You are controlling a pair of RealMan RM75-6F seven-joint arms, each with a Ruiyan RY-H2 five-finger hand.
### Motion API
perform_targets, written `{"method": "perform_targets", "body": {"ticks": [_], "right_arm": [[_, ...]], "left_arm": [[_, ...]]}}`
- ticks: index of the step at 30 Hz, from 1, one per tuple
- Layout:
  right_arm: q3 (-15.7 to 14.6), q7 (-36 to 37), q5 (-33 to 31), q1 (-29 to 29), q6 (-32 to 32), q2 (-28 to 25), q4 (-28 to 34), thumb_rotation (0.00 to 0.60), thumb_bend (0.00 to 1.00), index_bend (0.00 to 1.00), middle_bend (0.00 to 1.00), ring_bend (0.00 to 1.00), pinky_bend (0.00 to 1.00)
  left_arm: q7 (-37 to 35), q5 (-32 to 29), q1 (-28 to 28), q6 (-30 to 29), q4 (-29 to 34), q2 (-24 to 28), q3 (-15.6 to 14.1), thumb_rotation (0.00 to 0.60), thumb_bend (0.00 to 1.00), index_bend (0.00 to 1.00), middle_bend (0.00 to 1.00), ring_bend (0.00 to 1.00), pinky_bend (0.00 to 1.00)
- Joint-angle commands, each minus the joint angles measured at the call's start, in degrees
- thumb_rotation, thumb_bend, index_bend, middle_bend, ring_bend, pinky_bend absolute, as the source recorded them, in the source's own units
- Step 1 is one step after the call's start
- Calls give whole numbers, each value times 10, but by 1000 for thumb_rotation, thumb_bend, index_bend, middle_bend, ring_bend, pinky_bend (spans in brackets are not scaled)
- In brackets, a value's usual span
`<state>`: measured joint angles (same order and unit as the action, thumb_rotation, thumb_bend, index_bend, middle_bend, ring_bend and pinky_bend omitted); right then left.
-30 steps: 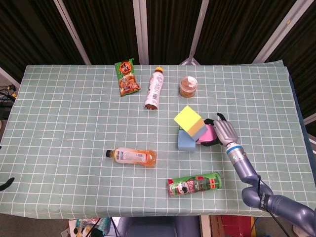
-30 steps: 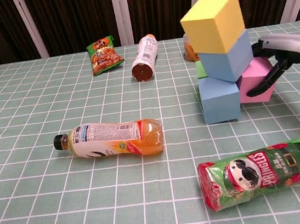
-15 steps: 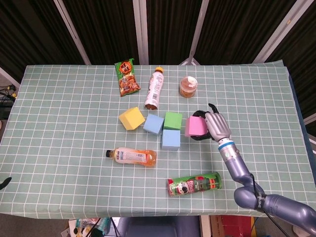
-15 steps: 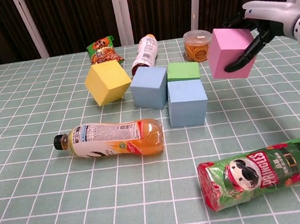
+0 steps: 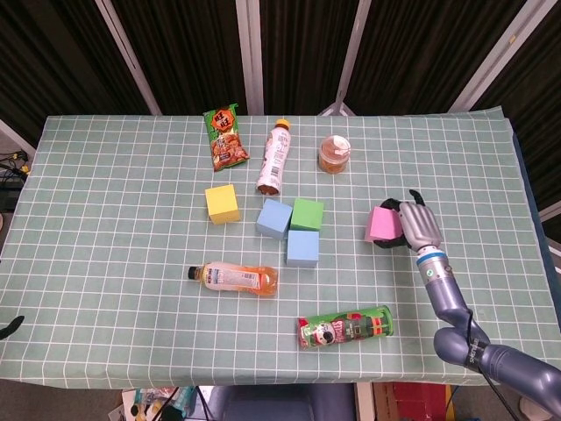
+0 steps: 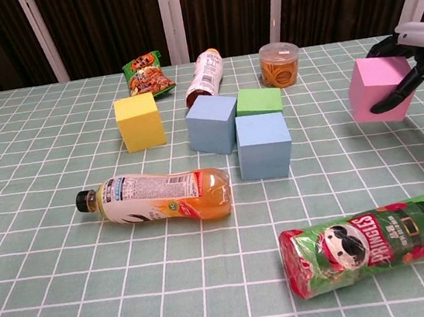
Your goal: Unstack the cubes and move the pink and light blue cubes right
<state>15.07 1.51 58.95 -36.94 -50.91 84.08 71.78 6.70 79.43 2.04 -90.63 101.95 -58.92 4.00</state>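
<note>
My right hand (image 5: 419, 226) grips the pink cube (image 5: 383, 224) from its right side, right of the other cubes. In the chest view the hand (image 6: 416, 49) reaches in from the right edge, fingers wrapped over the pink cube (image 6: 379, 88); whether the cube touches the table I cannot tell. Two light blue cubes (image 5: 274, 218) (image 5: 303, 248) sit close together on the cloth next to a green cube (image 5: 307, 213). The yellow cube (image 5: 222, 203) stands alone further left. No cube lies on another. Of my left hand only a fingertip shows, at the left edge of the head view.
An orange drink bottle (image 5: 235, 277) lies in front of the cubes, a Pringles can (image 5: 344, 326) near the front edge. Behind are a snack bag (image 5: 226, 139), a white bottle (image 5: 273, 158) and a jar (image 5: 334, 154). The table edge (image 5: 526, 193) runs right of my hand.
The stack has come apart and the cubes lie scattered. My right hand lifted the pink cube out and carried it right. The yellow cube tumbled left and settled flat.
</note>
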Motion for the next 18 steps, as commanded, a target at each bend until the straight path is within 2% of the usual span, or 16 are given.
{"method": "perform_targets", "body": {"ticks": [1, 3, 6, 9, 12, 18], "right_arm": [[-8, 22, 13, 4, 12, 10, -25, 600, 188, 622, 424, 416, 20], [-14, 29, 19, 3, 25, 8, -31, 600, 188, 461, 258, 266, 1], [-26, 24, 16, -4, 67, -10, -20, 600, 187, 189, 70, 105, 0], [-25, 28, 9, -7, 90, -25, 1, 600, 178, 50, 5, 49, 0], [-16, 26, 5, -6, 72, -29, 17, 600, 168, 2, 0, 31, 0], [-1, 22, 11, 13, 19, -69, 94, 600, 154, 0, 0, 25, 0]], "left_arm": [[3, -3, 0, 0, 0, -1, 1, 600, 151, 185, 0, 0, 0], [6, -5, -1, 2, 0, -2, 1, 600, 152, 185, 0, 0, 0], [9, -4, -3, 4, 1, -3, 1, 600, 151, 185, 0, 0, 0], [9, -4, -2, 4, 1, -3, 1, 600, 151, 185, 0, 0, 0], [7, -7, -2, 3, 1, -2, 2, 600, 152, 185, 0, 0, 0], [-2, -12, -1, 4, 0, 1, 5, 600, 151, 185, 0, 0, 0]]}}
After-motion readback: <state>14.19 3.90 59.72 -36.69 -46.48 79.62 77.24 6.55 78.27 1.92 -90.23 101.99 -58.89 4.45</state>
